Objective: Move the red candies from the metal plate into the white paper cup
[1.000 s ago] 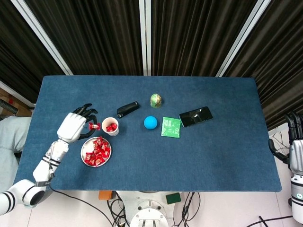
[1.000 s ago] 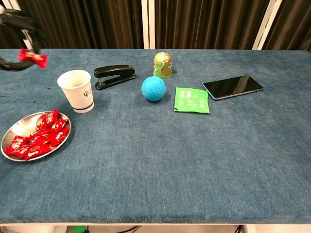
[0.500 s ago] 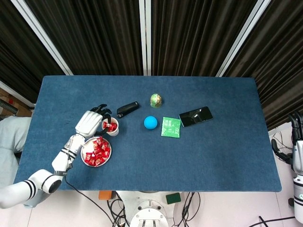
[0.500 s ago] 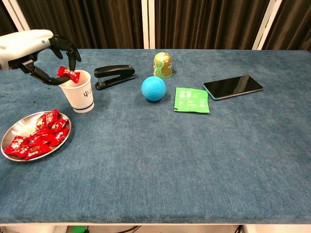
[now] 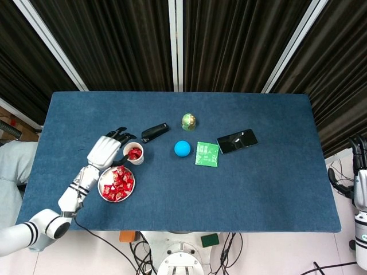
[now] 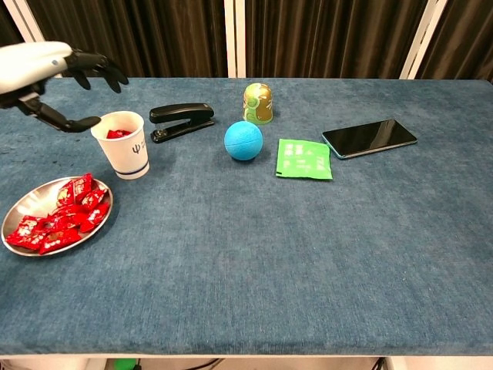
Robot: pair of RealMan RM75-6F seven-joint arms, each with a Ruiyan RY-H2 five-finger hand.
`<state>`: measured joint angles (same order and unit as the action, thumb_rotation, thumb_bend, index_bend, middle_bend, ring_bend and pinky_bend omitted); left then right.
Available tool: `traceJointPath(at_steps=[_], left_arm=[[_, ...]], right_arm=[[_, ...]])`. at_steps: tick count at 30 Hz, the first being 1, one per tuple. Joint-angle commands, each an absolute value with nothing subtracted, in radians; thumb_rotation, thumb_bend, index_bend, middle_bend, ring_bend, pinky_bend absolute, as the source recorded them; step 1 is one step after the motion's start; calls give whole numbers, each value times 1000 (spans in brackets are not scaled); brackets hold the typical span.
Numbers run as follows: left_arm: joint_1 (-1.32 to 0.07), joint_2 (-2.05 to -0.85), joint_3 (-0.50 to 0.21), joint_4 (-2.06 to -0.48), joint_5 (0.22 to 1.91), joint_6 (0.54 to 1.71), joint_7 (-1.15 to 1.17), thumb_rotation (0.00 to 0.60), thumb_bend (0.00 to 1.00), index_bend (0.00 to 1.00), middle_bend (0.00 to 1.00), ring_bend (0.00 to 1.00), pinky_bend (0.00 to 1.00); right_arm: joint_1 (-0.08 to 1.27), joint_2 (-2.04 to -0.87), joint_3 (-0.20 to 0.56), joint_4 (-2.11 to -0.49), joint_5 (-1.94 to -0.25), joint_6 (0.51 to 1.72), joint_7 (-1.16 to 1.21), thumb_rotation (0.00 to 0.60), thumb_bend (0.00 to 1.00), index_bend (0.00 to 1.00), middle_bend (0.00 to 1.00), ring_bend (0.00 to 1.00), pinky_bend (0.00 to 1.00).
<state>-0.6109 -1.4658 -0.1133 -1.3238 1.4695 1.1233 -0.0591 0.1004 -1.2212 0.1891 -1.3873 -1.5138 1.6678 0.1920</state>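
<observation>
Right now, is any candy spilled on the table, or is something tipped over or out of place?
Nothing stands out. The red candies lie on the metal plate or inside the white paper cup, which stands upright. None shows on the cloth. The left hand is open beside the cup.

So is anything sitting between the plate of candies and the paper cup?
Nothing visible. The paper cup stands just behind the plate with bare cloth between them; the stapler lies on the cup's far side.
</observation>
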Motion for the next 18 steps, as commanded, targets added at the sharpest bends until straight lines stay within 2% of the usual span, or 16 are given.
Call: traceJointPath(at_steps=[1, 5, 13, 18], left_arm=[[-553, -1409, -79, -1415, 1495, 1198, -31, 600, 336, 295, 269, 118, 284], [-476, -1348, -20, -1505, 1505, 1256, -7, 600, 331, 349, 269, 118, 284], [-368, -1304, 80, -1568, 1517, 1297, 12, 600, 329, 368, 270, 118, 286], [-334, -1322, 99, -1555, 1504, 1290, 13, 600, 327, 383, 270, 118, 286]], right_arm=[[101, -1221, 190, -1388, -1515, 1668, 192, 600, 337, 0, 0, 0, 0], [104, -1223, 189, -1387, -1516, 1664, 192, 600, 339, 0, 0, 0, 0], [111, -1233, 184, -1383, -1524, 1658, 189, 600, 339, 0, 0, 0, 0], [111, -1234, 182, -1387, -1527, 1659, 182, 600, 339, 0, 0, 0, 0]])
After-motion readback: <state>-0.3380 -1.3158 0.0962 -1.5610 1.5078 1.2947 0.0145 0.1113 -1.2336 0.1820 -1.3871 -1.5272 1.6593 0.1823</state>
